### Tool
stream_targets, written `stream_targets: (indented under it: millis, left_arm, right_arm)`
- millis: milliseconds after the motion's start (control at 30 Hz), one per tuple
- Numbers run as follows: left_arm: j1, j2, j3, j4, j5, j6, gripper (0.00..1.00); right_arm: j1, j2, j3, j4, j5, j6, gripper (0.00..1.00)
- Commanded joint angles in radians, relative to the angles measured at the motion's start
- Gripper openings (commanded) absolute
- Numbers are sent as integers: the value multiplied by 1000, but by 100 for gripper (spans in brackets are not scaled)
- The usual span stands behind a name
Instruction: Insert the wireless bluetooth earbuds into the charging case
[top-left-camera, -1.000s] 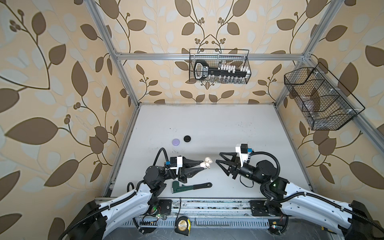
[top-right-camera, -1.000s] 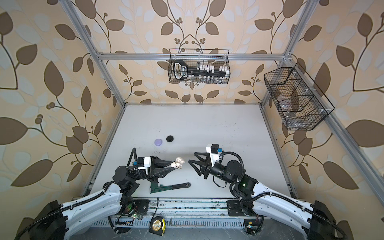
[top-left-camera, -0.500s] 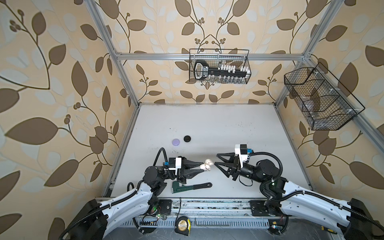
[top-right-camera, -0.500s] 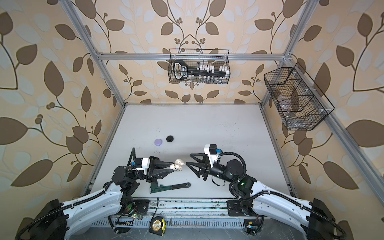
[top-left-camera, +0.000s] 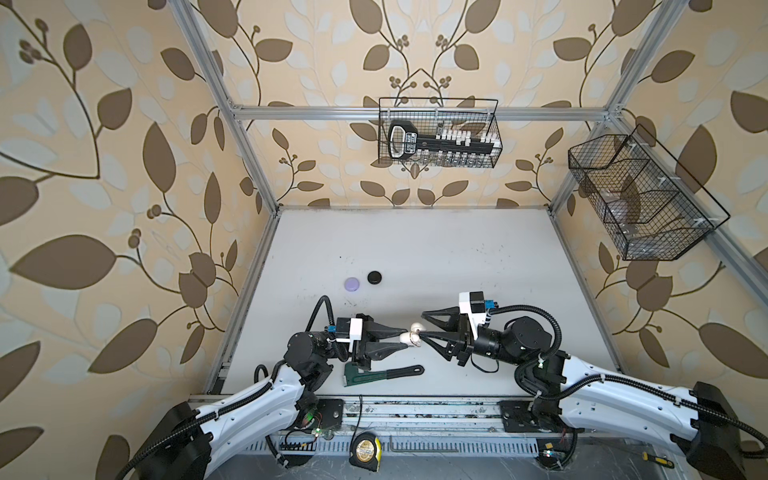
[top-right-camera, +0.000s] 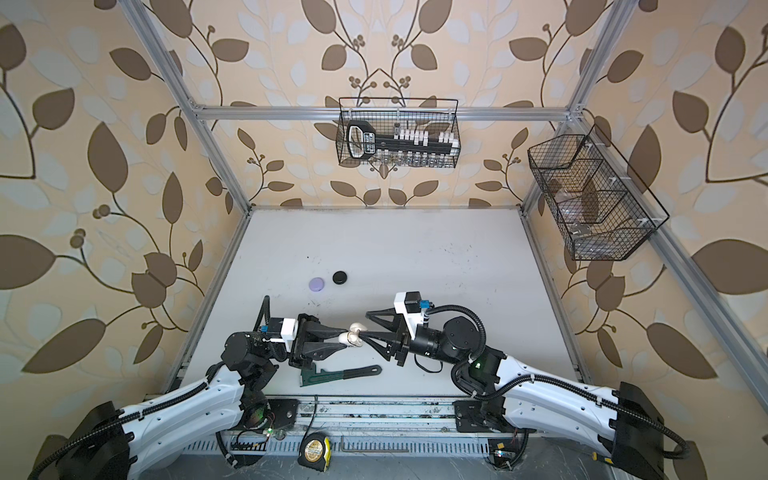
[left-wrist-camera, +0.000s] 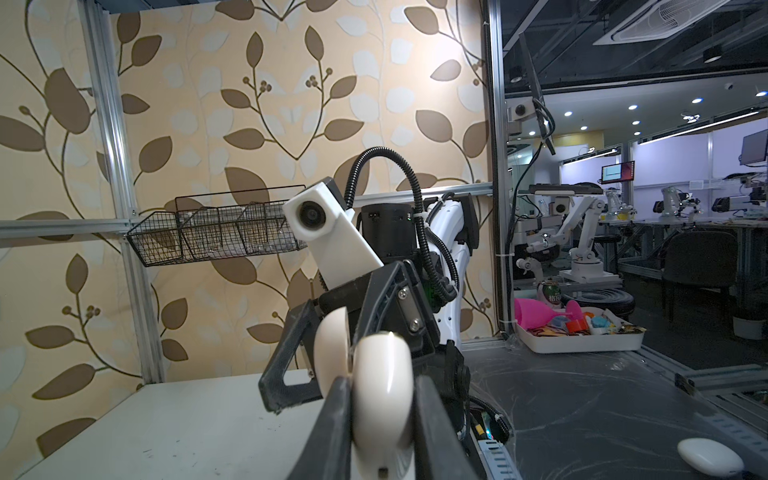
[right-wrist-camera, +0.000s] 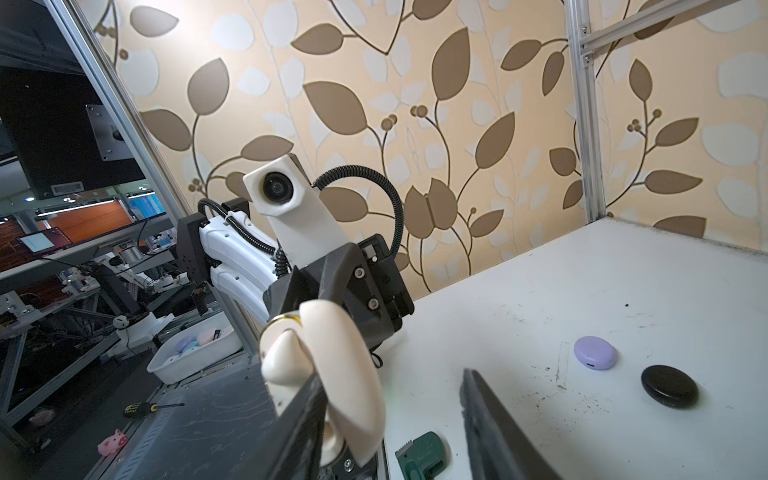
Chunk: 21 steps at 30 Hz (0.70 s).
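Note:
A cream charging case (top-left-camera: 412, 340) (top-right-camera: 353, 337) hangs above the table's front, its lid (right-wrist-camera: 345, 365) swung open. My left gripper (top-left-camera: 400, 340) (left-wrist-camera: 384, 432) is shut on the case's base (left-wrist-camera: 384, 399), one finger on each side. My right gripper (top-left-camera: 421, 322) (right-wrist-camera: 395, 407) faces it from the right and is open. One of its fingers (right-wrist-camera: 305, 419) lies against the case at the lid, the other (right-wrist-camera: 484, 411) stands well apart. An earbud shows in the open case.
A closed lilac case (top-left-camera: 351, 284) and a closed black case (top-left-camera: 375, 277) lie further back on the left. Under the left gripper lies a green-headed wrench (top-left-camera: 374, 374). Wire baskets (top-left-camera: 438, 133) (top-left-camera: 640, 199) hang on the back and right walls. Beyond the table's front edge sits a tape measure (top-left-camera: 365, 456).
My right gripper has moved left, up to the case, and one finger now touches it. Its jaws have narrowed a little. The left gripper keeps its hold on the case.

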<state>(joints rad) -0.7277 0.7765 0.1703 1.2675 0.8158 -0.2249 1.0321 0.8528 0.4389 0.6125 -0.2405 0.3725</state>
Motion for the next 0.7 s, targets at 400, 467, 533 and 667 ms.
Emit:
stream_targets:
  millis: [400, 467, 533, 667]
  left_arm:
    - [-6, -2, 43, 78, 31, -35, 0]
    - [-6, -23, 44, 36, 14, -25, 1]
    - [-6, -64, 55, -63, 2, -2, 17]
    - [-6, -145, 88, -278, -8, 50, 38]
  right_arm:
    - [14, -6, 27, -9, -12, -37, 10]
    - [14, -17, 39, -57, -2, -58, 3]
    - [15, -34, 55, -118, 15, -85, 0]
    - [12, -64, 68, -191, 42, -120, 0]
